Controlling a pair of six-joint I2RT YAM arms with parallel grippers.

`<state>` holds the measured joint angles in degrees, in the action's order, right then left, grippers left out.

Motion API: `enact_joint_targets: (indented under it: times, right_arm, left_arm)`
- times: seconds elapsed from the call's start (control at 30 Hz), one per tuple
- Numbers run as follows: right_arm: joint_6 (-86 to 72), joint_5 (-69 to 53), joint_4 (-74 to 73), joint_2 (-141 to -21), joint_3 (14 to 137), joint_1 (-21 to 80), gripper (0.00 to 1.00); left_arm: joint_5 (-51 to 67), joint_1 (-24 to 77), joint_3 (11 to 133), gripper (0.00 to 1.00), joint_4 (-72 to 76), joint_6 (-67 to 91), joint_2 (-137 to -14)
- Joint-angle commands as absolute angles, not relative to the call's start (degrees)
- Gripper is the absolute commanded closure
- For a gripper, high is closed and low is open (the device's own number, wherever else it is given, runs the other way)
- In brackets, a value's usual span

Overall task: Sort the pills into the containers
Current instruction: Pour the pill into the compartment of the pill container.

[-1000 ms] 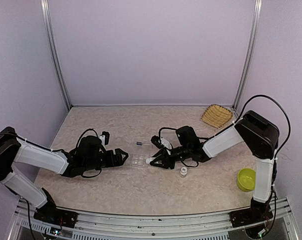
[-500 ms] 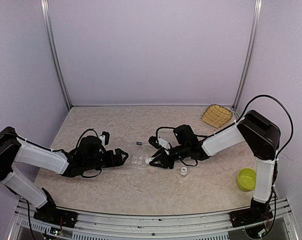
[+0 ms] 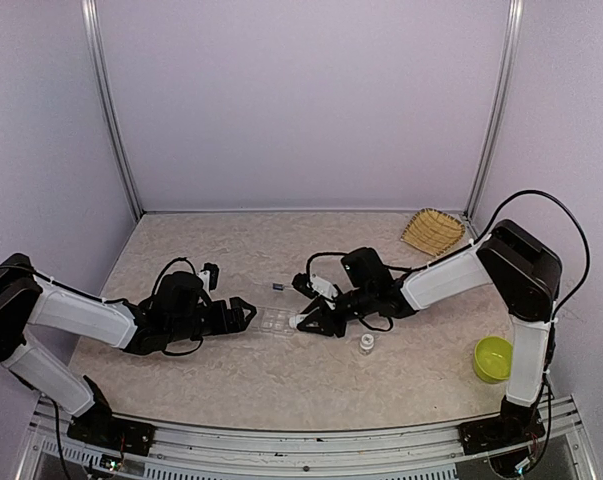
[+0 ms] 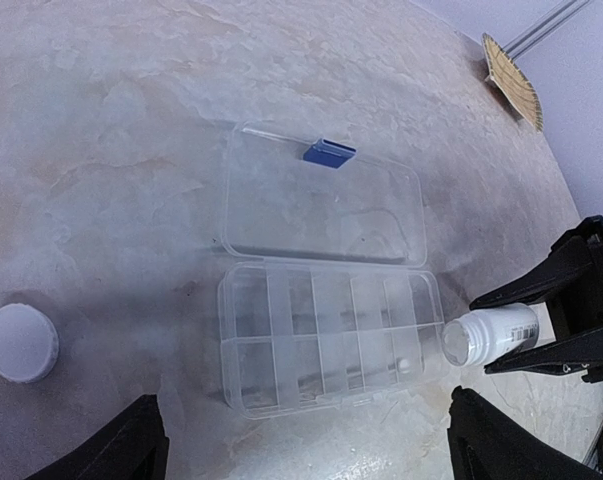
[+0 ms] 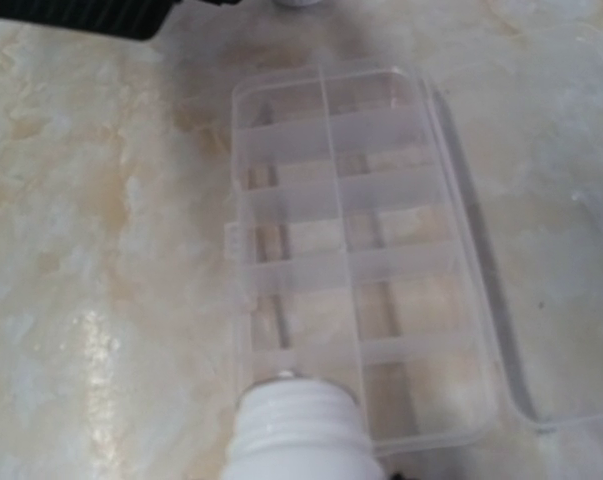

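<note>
Bottle (image 4: 491,335) lay pinched in my right gripper (image 3: 304,321), mouth at the box (image 4: 326,335); left gripper (image 3: 243,312) stood spread beside it.

Beige marbled table (image 3: 271,385): clear compartment box (image 4: 326,340) (lid open), white cap (image 4: 21,343), straw basket (image 3: 432,231), green bowl (image 3: 492,359).

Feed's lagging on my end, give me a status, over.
Left gripper open, short of the pill box. Right gripper shut on white bottle, tipped, mouth at box's end. Lid open; loose cap off to the side.
</note>
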<state>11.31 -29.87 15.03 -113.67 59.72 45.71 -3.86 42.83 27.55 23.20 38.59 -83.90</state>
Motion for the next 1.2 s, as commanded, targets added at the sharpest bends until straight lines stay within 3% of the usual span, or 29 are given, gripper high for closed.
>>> enact_joint_targets:
  times: [0.0,1.17]
  right_arm:
    - [13.1,-26.4,8.3,-112.9,60.4,46.4,0.86]
    - [19.1,-17.9,-0.6,-112.3,64.8,50.5,0.86]
  left_arm:
    - [-3.7,43.2,27.9,0.05,24.0,38.3,-84.2]
    - [-3.7,43.4,27.5,0.05,25.0,38.6,-85.0]
